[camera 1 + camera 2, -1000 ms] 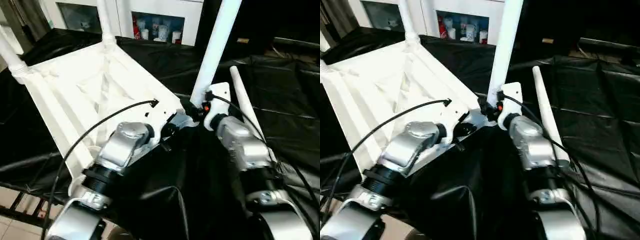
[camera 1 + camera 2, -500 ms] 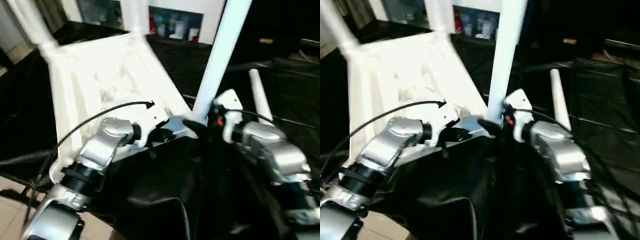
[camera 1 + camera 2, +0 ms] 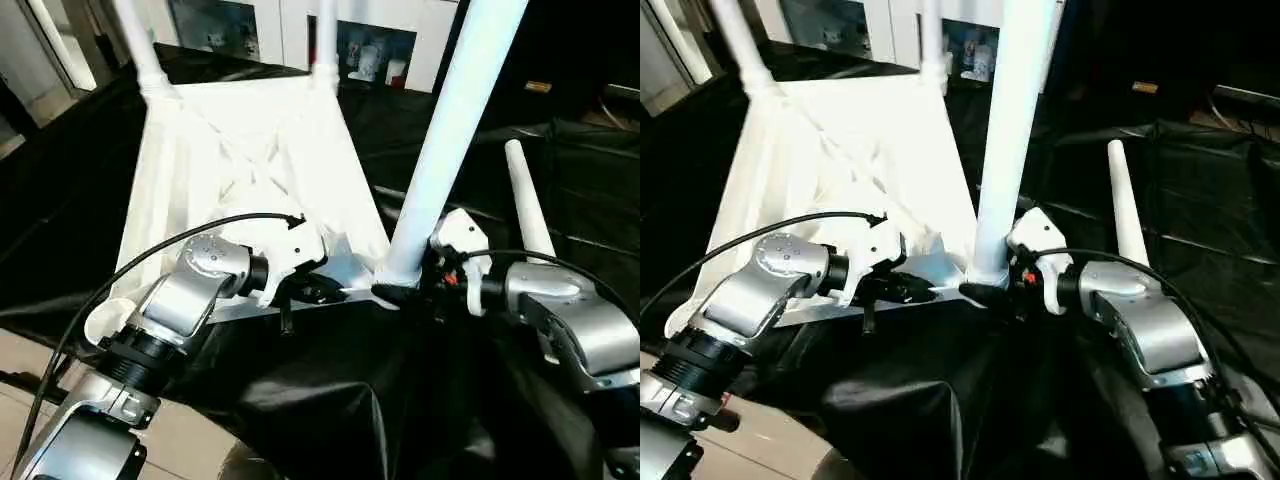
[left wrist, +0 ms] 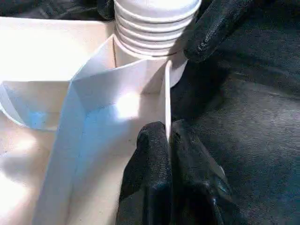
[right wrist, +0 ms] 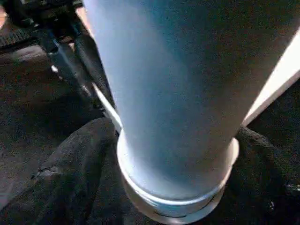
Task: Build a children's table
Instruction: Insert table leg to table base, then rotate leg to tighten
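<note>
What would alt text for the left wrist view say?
Two black fingers pinch the thin edge wall of the upturned white tabletop. Just beyond, a ribbed white leg stands in the corner socket, with another black finger against it, over black cloth.

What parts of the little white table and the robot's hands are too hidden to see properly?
- Near leg: its top is cut off by the picture edge in both eye views.
- Its threaded base: how far it is screwed in is hidden inside the corner socket.
- Right gripper: its far finger is hidden behind that leg.
- Spare leg: its lower end is hidden by the right forearm.
</note>
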`<state>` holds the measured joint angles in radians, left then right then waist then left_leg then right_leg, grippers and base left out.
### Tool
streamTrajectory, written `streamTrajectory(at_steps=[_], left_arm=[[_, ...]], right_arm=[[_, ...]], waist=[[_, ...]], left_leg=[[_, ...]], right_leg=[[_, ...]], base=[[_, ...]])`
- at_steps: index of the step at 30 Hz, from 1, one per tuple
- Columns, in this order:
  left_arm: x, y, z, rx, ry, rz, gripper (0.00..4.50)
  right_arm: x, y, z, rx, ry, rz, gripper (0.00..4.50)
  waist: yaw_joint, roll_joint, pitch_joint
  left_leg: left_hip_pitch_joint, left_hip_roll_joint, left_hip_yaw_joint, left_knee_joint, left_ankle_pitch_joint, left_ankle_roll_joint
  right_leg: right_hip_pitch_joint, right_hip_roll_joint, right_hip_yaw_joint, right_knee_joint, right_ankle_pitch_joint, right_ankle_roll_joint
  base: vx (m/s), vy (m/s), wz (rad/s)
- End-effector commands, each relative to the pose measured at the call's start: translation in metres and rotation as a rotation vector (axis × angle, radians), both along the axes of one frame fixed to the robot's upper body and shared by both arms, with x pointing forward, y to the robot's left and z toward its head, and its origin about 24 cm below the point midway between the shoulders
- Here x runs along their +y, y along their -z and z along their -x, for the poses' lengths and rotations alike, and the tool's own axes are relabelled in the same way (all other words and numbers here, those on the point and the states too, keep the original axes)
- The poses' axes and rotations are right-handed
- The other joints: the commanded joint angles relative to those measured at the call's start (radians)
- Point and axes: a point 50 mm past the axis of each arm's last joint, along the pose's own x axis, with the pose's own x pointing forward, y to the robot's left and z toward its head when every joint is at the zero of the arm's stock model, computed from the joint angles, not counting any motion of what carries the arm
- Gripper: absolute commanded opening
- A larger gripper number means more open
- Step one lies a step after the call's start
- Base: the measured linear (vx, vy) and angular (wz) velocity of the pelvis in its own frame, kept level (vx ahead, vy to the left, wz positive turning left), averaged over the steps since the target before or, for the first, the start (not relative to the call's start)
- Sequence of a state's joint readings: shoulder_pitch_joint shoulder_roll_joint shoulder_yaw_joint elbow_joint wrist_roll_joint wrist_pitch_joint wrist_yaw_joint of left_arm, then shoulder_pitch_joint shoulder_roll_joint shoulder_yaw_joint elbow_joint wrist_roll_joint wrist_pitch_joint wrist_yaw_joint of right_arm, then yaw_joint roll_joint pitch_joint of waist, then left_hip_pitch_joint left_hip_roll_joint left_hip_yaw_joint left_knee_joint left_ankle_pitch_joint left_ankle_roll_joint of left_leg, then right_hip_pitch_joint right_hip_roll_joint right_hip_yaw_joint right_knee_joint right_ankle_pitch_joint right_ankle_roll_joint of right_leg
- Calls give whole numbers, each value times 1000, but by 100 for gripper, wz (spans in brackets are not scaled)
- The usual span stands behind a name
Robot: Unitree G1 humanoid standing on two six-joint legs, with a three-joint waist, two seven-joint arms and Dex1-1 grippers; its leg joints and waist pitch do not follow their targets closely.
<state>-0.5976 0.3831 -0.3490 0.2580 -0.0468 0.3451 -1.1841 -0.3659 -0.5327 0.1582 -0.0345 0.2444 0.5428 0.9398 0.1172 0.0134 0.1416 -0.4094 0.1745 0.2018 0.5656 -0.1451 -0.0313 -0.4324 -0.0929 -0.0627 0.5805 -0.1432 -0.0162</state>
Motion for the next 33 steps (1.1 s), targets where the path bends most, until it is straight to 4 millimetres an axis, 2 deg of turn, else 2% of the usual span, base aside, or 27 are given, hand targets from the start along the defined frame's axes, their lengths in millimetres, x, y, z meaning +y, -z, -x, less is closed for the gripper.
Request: streamTrajectory(at_steps=[1, 4, 9, 13, 16, 18, 19, 20, 21, 22, 23, 25, 26, 28, 29, 31, 33], left_arm=[[-13, -15, 4, -42, 106, 72, 0], [-13, -14, 5, -39, 115, 68, 0], [-12, -13, 5, -37, 116, 63, 0], [-12, -12, 4, -34, 103, 60, 0], [-12, -11, -1, -26, 50, 60, 0], [-16, -11, -9, -27, -45, 72, 0], [-19, -11, -16, -35, -129, 85, 0], [-19, -11, -16, -35, -129, 85, 0], [-23, -12, -21, -36, -184, 93, 0], [-29, -13, -27, -39, -260, 106, 0], [-37, -13, -31, -38, -319, 121, 0], [-44, -14, -34, -41, -359, 139, 0], [-52, -16, -35, -44, -390, 156, 0], [-67, -18, -33, -56, -372, 179, 0], [-72, -18, -31, -60, -356, 187, 0], [-78, -18, -29, -61, -329, 195, 0], [-79, -18, -26, -62, -305, 198, 0]], right_arm=[[3, -3, 4, 4, -34, -13, 351], [4, 0, 6, 13, -43, -11, 314], [5, 7, 8, 29, -43, -7, 288], [7, 12, 9, 42, -32, -16, 279], [10, 20, 6, 54, 42, -51, 279], [13, 30, -3, 64, 177, -87, 279], [17, 36, -8, 66, 258, -106, 279], [17, 36, -8, 66, 258, -106, 279], [21, 40, -12, 73, 324, -125, 279], [28, 46, -19, 82, 417, -149, 279], [35, 50, -25, 91, 494, -161, 278], [42, 53, -28, 97, 532, -169, 278], [49, 54, -31, 96, 559, -165, 278], [65, 53, -34, 92, 564, -188, 278], [69, 52, -35, 93, 558, -209, 313], [74, 51, -35, 106, 548, -243, 347], [75, 50, -36, 91, 529, -233, 350]], waist=[[-2, 1, -92], [-2, 1, -94], [-2, 0, -96], [-2, 1, -95], [-3, 0, -95], [-7, 2, -94], [-11, 2, -90], [-13, 1, -90], [-16, -2, -89], [-19, 0, -86], [-26, -1, -85], [-34, -2, -84], [-34, -3, -84], [-34, -4, -83], [-33, -5, -84], [-31, -5, -87], [-31, -3, -89]], left_leg=[[39, 57, -29, -60, -242, 35], [36, 56, -28, -56, -222, 46], [34, 55, -28, -52, -204, 58], [36, 55, -27, -52, -213, 58], [34, 53, -29, -52, -222, 48], [33, 52, -30, -52, -243, 37], [35, 52, -30, -54, -274, 20], [35, 51, -31, -55, -290, 11], [33, 48, -34, -56, -308, -3], [35, 48, -37, -59, -332, -15], [35, 47, -39, -60, -355, -24], [35, 43, -42, -60, -374, -33], [35, 42, -43, -60, -377, -33], [39, 40, -42, -59, -374, -23], [40, 40, -41, -60, -371, -18], [38, 41, -39, -61, -349, -2], [37, 43, -39, -62, -347, 0]], right_leg=[[57, -64, 45, -60, -255, -212], [56, -62, 45, -54, -219, -226], [59, -61, 44, -48, -192, -236], [57, -61, 44, -51, -212, -234], [58, -61, 43, -52, -237, -227], [54, -63, 44, -54, -263, -224], [50, -62, 43, -60, -307, -220], [50, -63, 43, -62, -332, -214], [54, -65, 41, -64, -375, -196], [52, -65, 39, -70, -417, -180], [49, -66, 38, -74, -447, -169], [50, -68, 35, -80, -495, -150], [52, -68, 33, -82, -505, -142], [46, -67, 33, -93, -528, -118], [47, -67, 34, -94, -527, -113], [48, -64, 35, -91, -487, -115], [48, -61, 35, -87, -458, -124]], base=[[0, 0, 0], [0, 0, 0], [0, 0, 0], [0, 0, 0], [0, 0, 0], [0, 0, 0], [0, 0, 0], [0, 0, 0], [0, 0, 0], [0, 0, 0], [0, 0, 0], [0, 0, 0], [0, 0, 0], [0, 0, 0], [0, 0, 0], [0, 0, 0], [0, 0, 0]])
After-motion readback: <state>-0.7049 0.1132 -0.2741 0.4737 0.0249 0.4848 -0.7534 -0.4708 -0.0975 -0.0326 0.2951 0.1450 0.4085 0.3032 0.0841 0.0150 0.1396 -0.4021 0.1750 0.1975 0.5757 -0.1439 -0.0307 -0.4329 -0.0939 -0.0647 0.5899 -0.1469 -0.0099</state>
